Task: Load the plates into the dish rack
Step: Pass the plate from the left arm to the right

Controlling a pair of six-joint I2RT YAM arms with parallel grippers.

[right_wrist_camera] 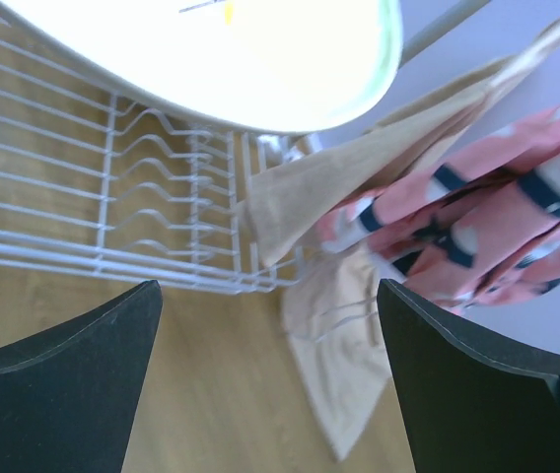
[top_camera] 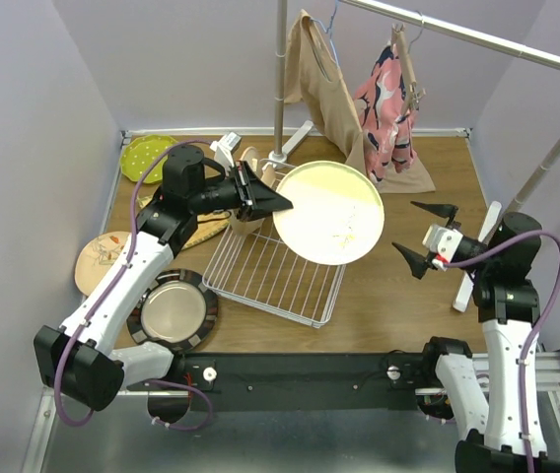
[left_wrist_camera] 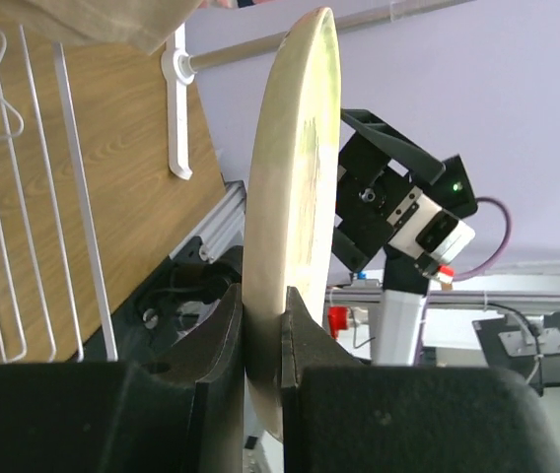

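**Cream plate up over the rack**

Gripping a round cream plate (top_camera: 329, 212) by its left rim with the left fingers (left_wrist_camera: 305, 345), clenched on both faces. Showing a pale yellow wash, a faint green edge and a small yellow mark near the middle. Holding it tilted, clear of the desk (top_camera: 408, 296), above the far right part of the white wire dish rack (top_camera: 275, 276). Right fingers (right_wrist_camera: 63, 365) spread wide, grasping nothing, right of the plate and apart from it.

Lying flat on the left of the desk:
- a lime green dotted plate (top_camera: 147, 155), far
- a tan plate (top_camera: 98, 261), nearer
- a dark-rimmed silvery plate (top_camera: 173, 310), nearest, just beside the rack

Cannot tell what stands at the rack's far left end, behind the left arm.
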